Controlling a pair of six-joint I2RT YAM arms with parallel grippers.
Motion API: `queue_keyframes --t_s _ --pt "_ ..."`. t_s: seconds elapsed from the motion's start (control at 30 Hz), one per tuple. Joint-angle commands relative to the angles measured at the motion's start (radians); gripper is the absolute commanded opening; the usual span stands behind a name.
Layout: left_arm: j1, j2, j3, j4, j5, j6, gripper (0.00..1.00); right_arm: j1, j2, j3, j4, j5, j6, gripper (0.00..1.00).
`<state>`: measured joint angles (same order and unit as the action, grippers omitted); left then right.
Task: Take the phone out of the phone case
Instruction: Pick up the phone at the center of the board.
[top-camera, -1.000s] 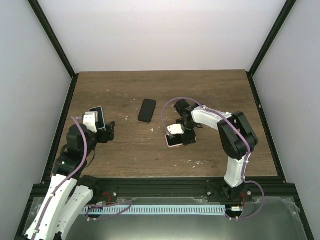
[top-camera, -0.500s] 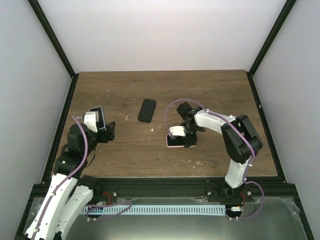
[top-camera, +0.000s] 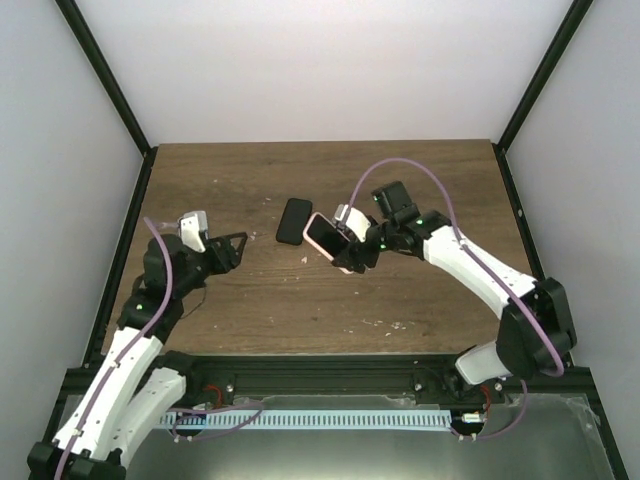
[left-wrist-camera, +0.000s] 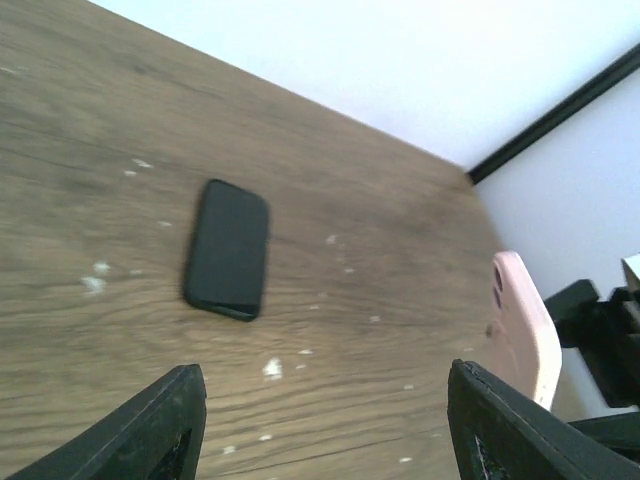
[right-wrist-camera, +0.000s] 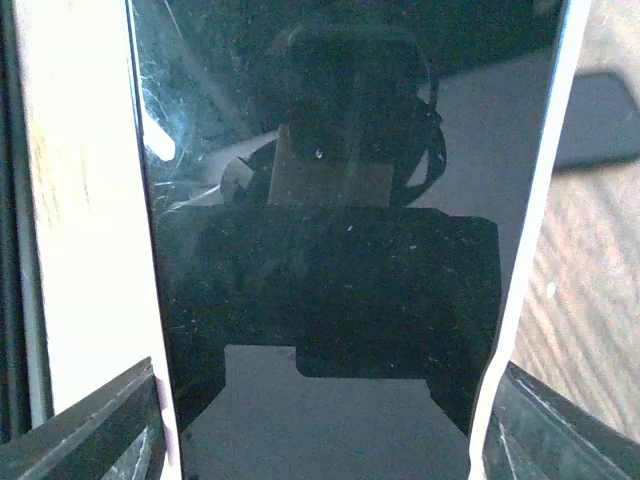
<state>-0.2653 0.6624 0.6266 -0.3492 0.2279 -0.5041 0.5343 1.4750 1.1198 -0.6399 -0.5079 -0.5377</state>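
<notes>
A phone with a dark screen in a pink case (top-camera: 323, 235) hangs above the table, tilted, held by my right gripper (top-camera: 352, 252), which is shut on its edges. In the right wrist view the screen (right-wrist-camera: 340, 250) fills the frame, with the case rim (right-wrist-camera: 90, 220) beside it and my fingertips (right-wrist-camera: 95, 435) at the bottom corners. My left gripper (top-camera: 228, 250) is open and empty, left of the cased phone and pointing towards it. In the left wrist view the pink case (left-wrist-camera: 520, 325) shows at the right, back side facing, beyond my wide-open gripper (left-wrist-camera: 325, 435).
A flat black phone-shaped slab (top-camera: 294, 221) lies on the wooden table (top-camera: 420, 180) just left of the held phone; it also shows in the left wrist view (left-wrist-camera: 228, 248). Black frame posts and white walls bound the table.
My right gripper has lifted the pink-cased phone off the table and carried it up and left, near the black slab. My left gripper has swung right, towards the middle.
</notes>
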Motion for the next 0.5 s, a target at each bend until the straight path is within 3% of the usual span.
queue_keyframes --t_s 0.0,0.2,0.3,0.47 --pt "-0.084 0.048 -0.042 0.213 0.101 -0.219 0.67 0.000 -0.068 -0.065 0.242 -0.137 0.265 0.59" --pt "-0.410 0.197 -0.050 0.346 -0.132 -0.219 0.68 0.000 -0.110 -0.184 0.399 -0.208 0.400 0.59" --pt "-0.479 0.278 -0.013 0.383 -0.163 -0.177 0.69 0.001 -0.109 -0.202 0.399 -0.181 0.417 0.60" --pt "-0.492 0.412 0.068 0.376 -0.180 -0.216 0.70 0.003 -0.111 -0.228 0.413 -0.147 0.429 0.59"
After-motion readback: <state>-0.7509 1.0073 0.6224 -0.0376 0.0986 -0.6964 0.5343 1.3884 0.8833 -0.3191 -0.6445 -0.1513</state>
